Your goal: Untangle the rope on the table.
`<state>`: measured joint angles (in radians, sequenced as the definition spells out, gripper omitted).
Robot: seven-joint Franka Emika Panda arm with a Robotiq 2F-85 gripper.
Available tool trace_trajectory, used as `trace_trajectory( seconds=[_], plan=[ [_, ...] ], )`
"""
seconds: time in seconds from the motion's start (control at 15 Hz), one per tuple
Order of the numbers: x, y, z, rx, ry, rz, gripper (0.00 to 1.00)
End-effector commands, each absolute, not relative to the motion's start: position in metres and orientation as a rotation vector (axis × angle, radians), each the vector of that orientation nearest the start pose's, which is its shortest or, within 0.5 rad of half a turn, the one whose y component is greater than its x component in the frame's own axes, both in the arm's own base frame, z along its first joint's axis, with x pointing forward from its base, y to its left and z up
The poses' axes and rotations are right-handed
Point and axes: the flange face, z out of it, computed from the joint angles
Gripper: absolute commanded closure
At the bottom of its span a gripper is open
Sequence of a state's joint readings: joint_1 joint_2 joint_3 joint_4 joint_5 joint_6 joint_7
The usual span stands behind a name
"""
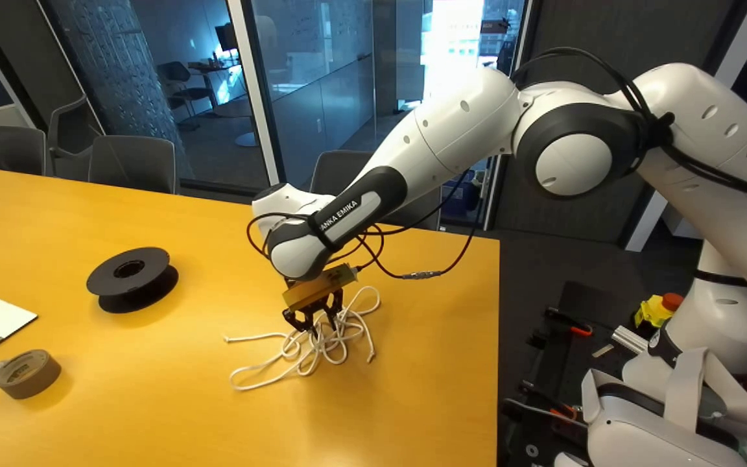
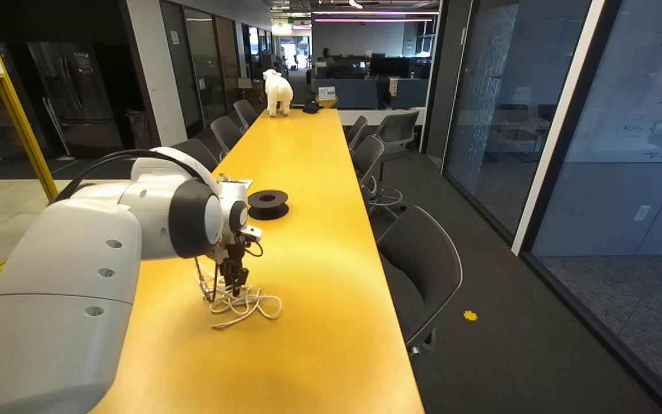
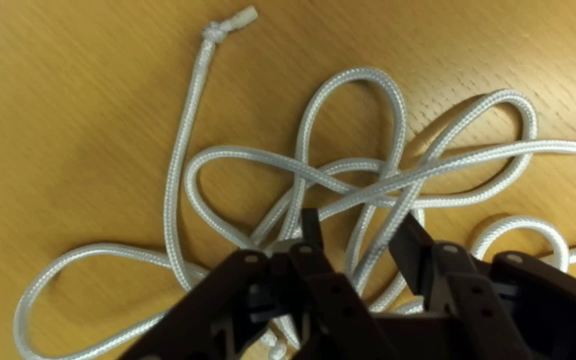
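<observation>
Your gripper (image 3: 358, 227) is part-spread, braided white rope (image 3: 381, 187) between its jaws, no pinch visible. Take just one strand, lift slowly, let loops slide free.

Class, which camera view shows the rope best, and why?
The wrist view. There the rope appears largest, so separate crossings and a knotted end are readable, though the gripper covers part and the frame cuts some off. Both exterior views show it smaller, tangled on the table, partly behind the gripper.

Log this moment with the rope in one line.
rope: looped, crossing itself on table | gripper: open at rope, strands showing between jaws | untangling: unfinished
</observation>
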<state>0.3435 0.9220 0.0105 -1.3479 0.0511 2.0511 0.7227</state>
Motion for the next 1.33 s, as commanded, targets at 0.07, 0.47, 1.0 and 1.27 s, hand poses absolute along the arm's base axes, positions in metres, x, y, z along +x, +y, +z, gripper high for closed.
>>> trace_trajectory(
  seconds=[0.07,0.47,1.0,1.27],
  plan=[
    [0.676,0.243,0.154,-3.115,0.585,0.41,0.9],
    [0.682,0.205,0.155,-3.178,0.505,0.473,0.91],
    [0.681,0.057,0.242,-3.398,0.431,0.608,0.93],
    [0.674,0.002,0.321,-3.389,0.551,0.472,0.91]
  ],
)
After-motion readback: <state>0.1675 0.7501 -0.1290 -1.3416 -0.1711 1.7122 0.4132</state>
